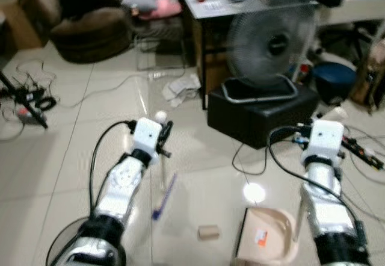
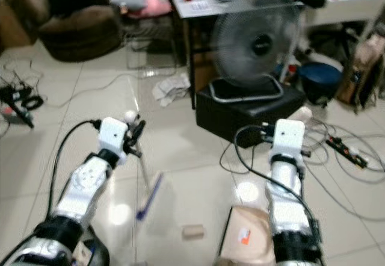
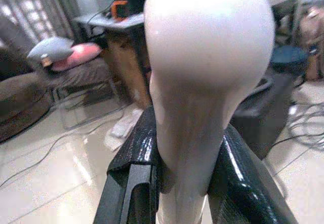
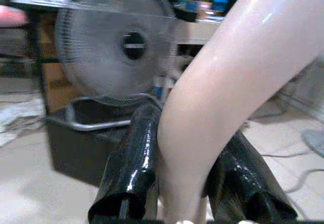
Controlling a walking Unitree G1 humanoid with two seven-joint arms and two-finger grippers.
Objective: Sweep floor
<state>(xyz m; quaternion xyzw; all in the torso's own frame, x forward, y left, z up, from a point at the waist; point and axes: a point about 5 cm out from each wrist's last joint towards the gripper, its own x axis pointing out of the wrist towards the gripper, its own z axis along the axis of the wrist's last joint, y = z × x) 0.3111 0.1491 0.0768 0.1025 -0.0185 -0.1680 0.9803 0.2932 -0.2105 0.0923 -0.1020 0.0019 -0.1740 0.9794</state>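
Observation:
My left gripper is shut on the cream broom handle, just under its rounded knob. The thin stick runs down to the blue broom head on the tiles. My right gripper is shut on the cream dustpan handle. The beige dustpan rests on the floor by my right arm, with an orange label inside. A small tan scrap lies on the tiles between the broom head and the dustpan.
A floor fan stands on a black box straight ahead, with a table behind. Cables and a power strip trail on the right. Crumpled paper and a brown sofa lie further back left.

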